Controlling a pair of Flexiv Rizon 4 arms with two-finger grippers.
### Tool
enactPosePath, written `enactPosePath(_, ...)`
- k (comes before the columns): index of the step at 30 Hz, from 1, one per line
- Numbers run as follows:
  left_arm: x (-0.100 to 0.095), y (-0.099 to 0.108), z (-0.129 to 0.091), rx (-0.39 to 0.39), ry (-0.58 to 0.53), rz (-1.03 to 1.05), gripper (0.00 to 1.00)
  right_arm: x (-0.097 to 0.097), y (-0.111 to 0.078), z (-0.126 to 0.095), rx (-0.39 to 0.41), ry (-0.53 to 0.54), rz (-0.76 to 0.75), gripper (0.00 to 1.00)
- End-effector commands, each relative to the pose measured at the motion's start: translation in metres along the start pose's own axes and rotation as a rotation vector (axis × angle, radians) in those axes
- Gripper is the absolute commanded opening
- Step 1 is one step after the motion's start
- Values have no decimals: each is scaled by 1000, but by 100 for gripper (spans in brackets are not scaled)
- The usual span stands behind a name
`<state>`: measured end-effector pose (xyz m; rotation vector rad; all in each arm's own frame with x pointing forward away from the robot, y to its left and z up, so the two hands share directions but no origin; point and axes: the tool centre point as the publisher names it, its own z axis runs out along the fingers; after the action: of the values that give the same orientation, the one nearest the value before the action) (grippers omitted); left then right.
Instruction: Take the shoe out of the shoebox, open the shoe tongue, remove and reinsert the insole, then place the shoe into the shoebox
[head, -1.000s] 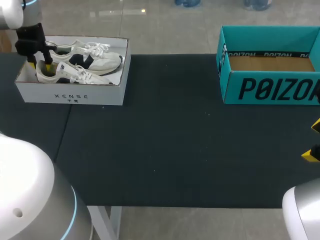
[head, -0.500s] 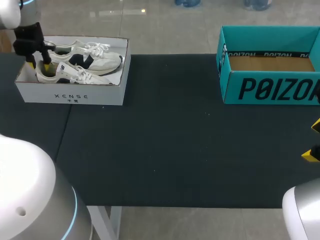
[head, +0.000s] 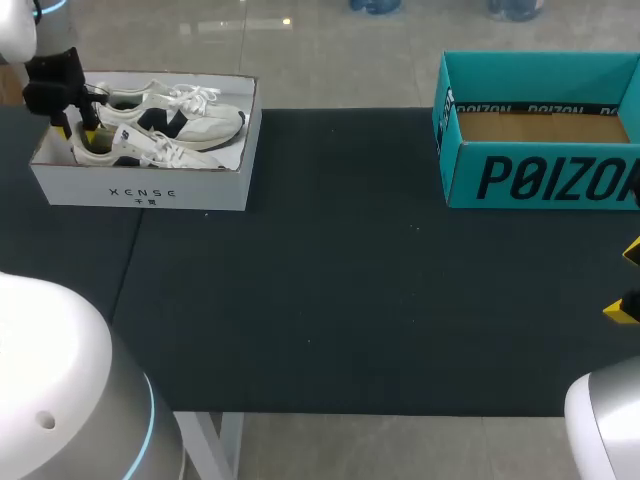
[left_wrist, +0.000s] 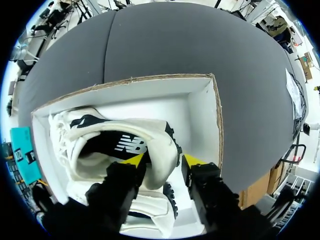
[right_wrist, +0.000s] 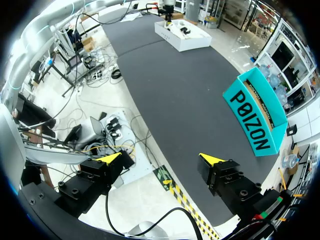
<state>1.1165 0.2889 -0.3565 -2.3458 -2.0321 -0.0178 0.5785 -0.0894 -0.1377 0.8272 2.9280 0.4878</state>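
At the far left of the dark worktop (head: 350, 300), the white trainer with navy side patches (head: 140, 148) lies in the white cardboard shoebox (head: 140, 190), the nearer of a pair, toe pointing right. My left claw (left_wrist: 163, 160) is open astride its heel wall, one yellow tip inside the opening and one behind the heel. That would be a thin, soft hold. I expect the toe to sag on the lift, catch the box's near wall or the second trainer (head: 175, 108) beside it, and drag the light box along. The heel could also slip free. Crossed laces would pull the neighbour up too. My right claw (right_wrist: 160, 159) hangs with its tips apart off the near right edge, well away from the teal cardboard box (head: 540, 180) at far right and too far to steady anything.
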Motion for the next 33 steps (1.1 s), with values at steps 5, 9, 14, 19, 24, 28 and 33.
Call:
enactPosePath(5,-3,3,-1,-17,21,8,30,-2,3,-2,8,6,1,100)
enactPosePath(9,-3,1,0,-19,17,11,12,-2,3,-2,8,6,1,100)
enactPosePath(14,-4,0,1,-16,14,13,0,-2,3,-2,8,6,1,100)
enactPosePath(19,-2,-4,-2,-21,11,14,0,-2,3,-2,8,6,1,100)
enactPosePath(24,2,-8,-11,-43,20,8,0,-2,3,-2,8,6,1,100)
enactPosePath(28,4,-8,-21,-49,19,5,0,-2,3,-2,8,6,1,100)
enactPosePath(33,6,-14,-43,-61,24,6,0,-2,3,-2,8,6,1,100)
